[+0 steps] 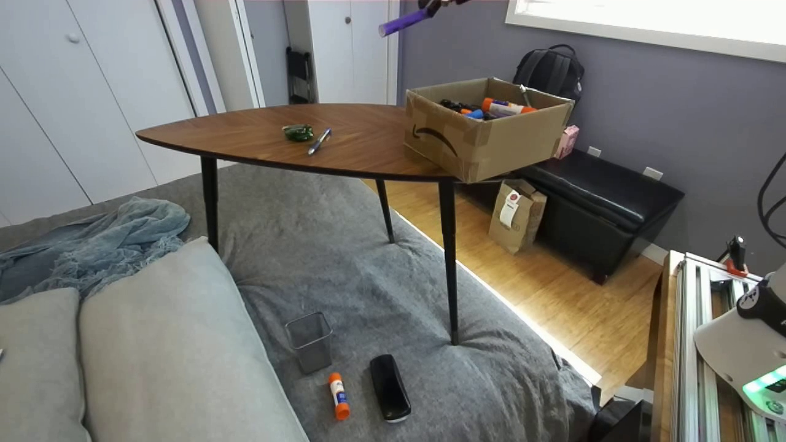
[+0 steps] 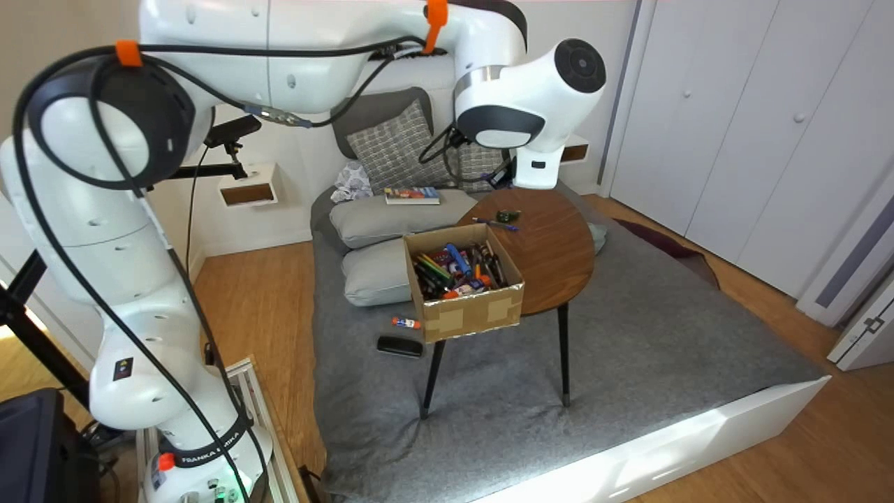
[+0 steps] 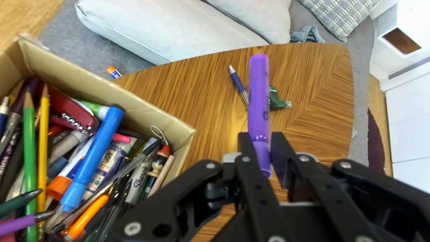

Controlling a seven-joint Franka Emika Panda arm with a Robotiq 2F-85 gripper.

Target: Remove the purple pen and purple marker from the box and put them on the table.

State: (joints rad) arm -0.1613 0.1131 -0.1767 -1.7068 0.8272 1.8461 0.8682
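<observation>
The purple marker (image 3: 258, 97) is held between the fingers of my gripper (image 3: 260, 137), above the table (image 3: 319, 134). The marker also shows at the top of an exterior view (image 1: 402, 23), high above the tabletop (image 1: 245, 132). The box (image 3: 144, 107) is an open cardboard carton full of pens and markers, left of my gripper in the wrist view. It stands at the table's edge in both exterior views (image 1: 516, 150) (image 2: 475, 316). A purple pen (image 3: 20, 224) lies in it at the lower left. In an exterior view the wrist hides most of my gripper.
A blue-purple pen (image 3: 238, 82) and a green correction-tape dispenser (image 3: 277, 100) lie on the table below the marker. A glue stick (image 1: 338, 396), a black case (image 1: 390, 388) and a mesh cup (image 1: 309, 344) are on the bed. A black bench (image 1: 602, 190) stands behind.
</observation>
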